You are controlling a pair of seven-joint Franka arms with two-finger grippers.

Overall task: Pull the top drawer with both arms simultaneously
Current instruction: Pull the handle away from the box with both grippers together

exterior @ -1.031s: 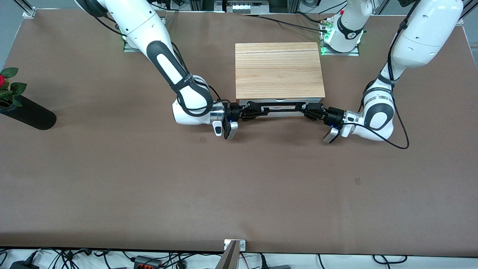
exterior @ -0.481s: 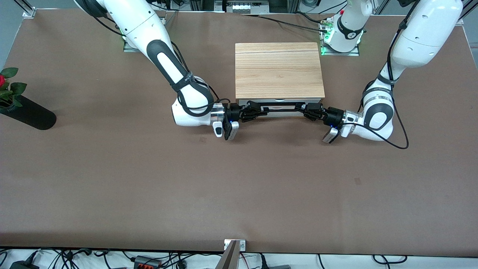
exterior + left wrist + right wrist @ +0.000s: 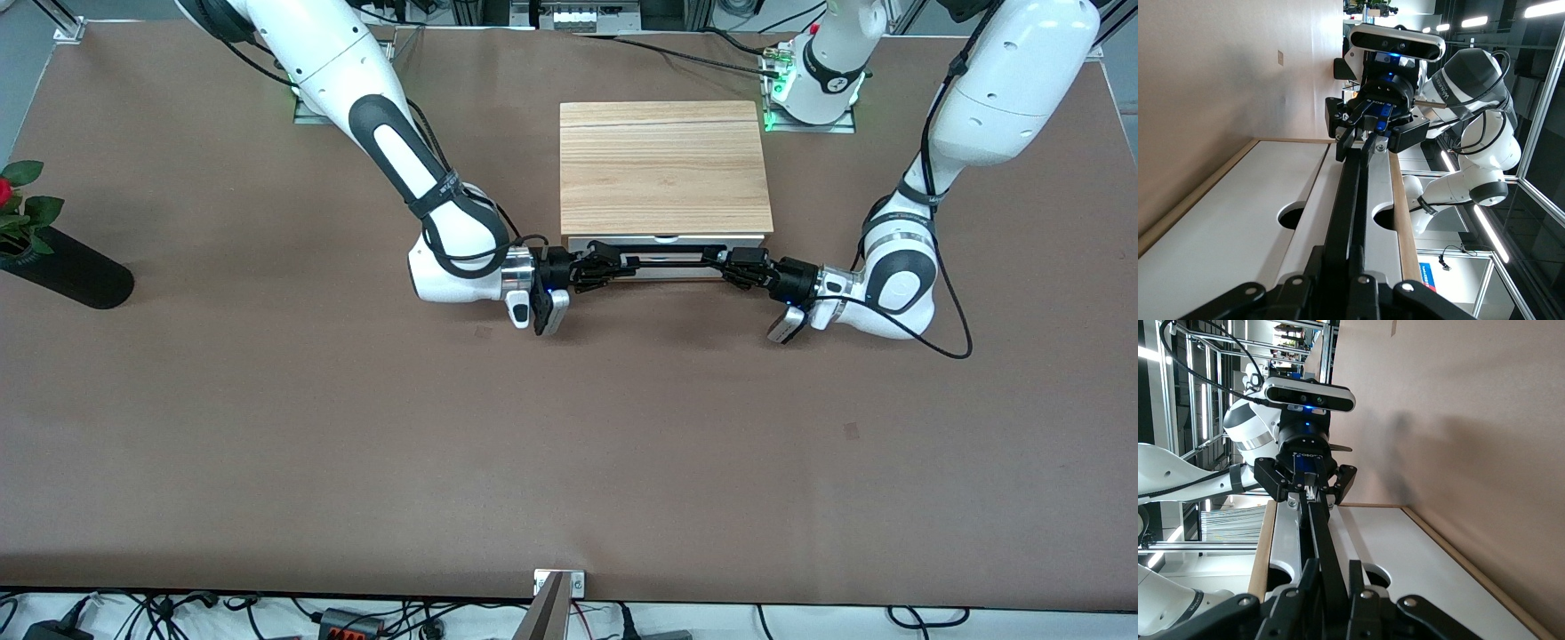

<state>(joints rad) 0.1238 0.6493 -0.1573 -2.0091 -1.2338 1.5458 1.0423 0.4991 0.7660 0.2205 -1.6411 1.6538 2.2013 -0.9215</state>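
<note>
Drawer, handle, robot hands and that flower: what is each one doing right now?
Top drawer: barely out of the wooden cabinet, almost closed.
Bar handle: gripped at both ends.
Left gripper: shut on the handle's end toward the left arm.
Right gripper: shut on the handle's end toward the right arm.
Black vase: at the right arm's end of the table, holding a red flower.

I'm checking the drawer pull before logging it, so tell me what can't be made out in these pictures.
- Inside of the top drawer: front view, hidden under the cabinet top.
- Handle ends: covered by the left gripper and right gripper, both shut on it.
- Vase and its flower: cut off by the front view's edge.
</note>
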